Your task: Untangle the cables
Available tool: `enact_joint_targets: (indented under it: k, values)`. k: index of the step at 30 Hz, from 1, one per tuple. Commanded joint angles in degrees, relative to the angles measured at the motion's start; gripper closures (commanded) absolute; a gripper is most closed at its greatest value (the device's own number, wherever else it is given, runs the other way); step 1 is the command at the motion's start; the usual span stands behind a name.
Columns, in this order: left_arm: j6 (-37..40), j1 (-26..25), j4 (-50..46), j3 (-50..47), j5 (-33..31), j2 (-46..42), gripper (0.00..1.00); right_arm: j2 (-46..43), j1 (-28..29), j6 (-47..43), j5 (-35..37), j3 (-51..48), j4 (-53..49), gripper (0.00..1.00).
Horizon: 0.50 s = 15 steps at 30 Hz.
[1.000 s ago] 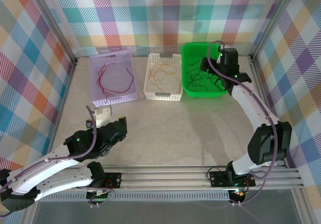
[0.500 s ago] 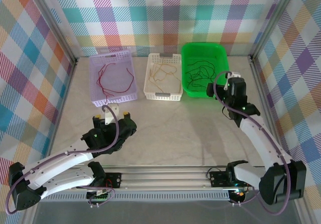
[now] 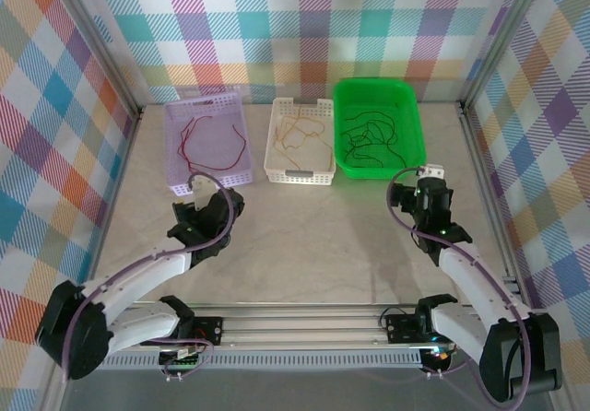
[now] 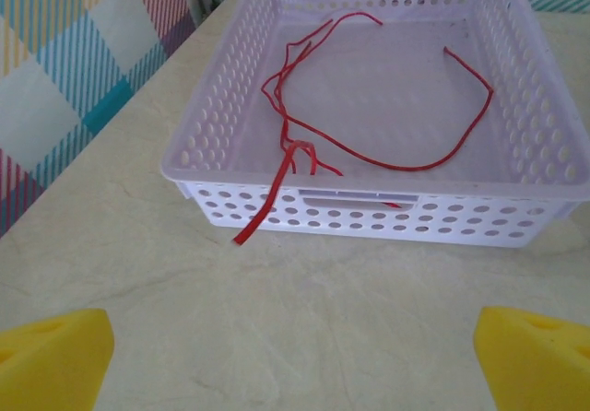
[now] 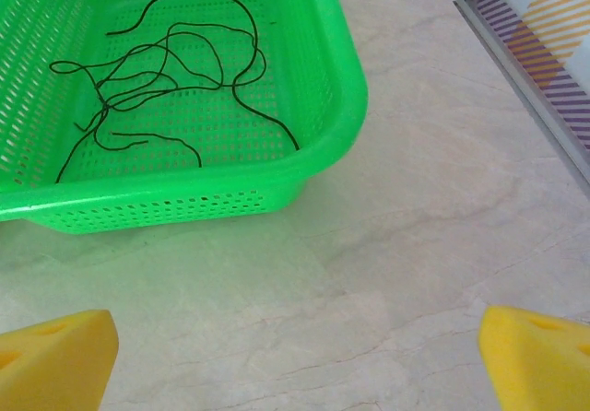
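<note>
So the cables are all sitting in baskets along the upper middle of the top view: red cables (image 3: 210, 144) in the lilac basket (image 3: 198, 188) on the left, tan cables (image 3: 300, 135) in the white basket (image 3: 300, 177) in the middle, and black cables (image 3: 369, 139) in the green basket (image 3: 383, 173) on the right. The left arm (image 3: 138, 273) is low over the table (image 3: 313, 236), just below the lilac basket in that frame. Its jaws are spread wide, with the yellow pads (image 4: 55, 356) way out in the bottom corners of the wrist view and bare table between them. From there you can see one red end draped over the near rim and down the front wall. The right arm (image 3: 466, 264) is just below the green basket's lower right corner. Its jaws are wide too, pads (image 5: 55, 356) in the bottom corners, holding zilch. The black cables lie loosely looped, upper left of that view.
</note>
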Motion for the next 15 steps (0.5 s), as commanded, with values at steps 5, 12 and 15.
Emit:
enact_joint_targets:
  k: [5, 12, 15]
  values:
    - [9.33, 8.58, 18.47, -0.11, 7.27, 9.01, 0.0, 7.51, -2.23, -1.42, -3.42, -5.29, 22.03, 0.0]
    - [14.36, 18.41, 29.46, -2.5, 20.27, 10.77, 0.0, 21.06, -2.93, -2.29, -5.02, -5.94, 33.47, 0.0]
    - [18.63, 20.64, 34.84, -3.8, 23.55, 13.11, 0.0, 23.45, -3.75, -3.24, -7.34, -2.5, 28.88, 0.0]
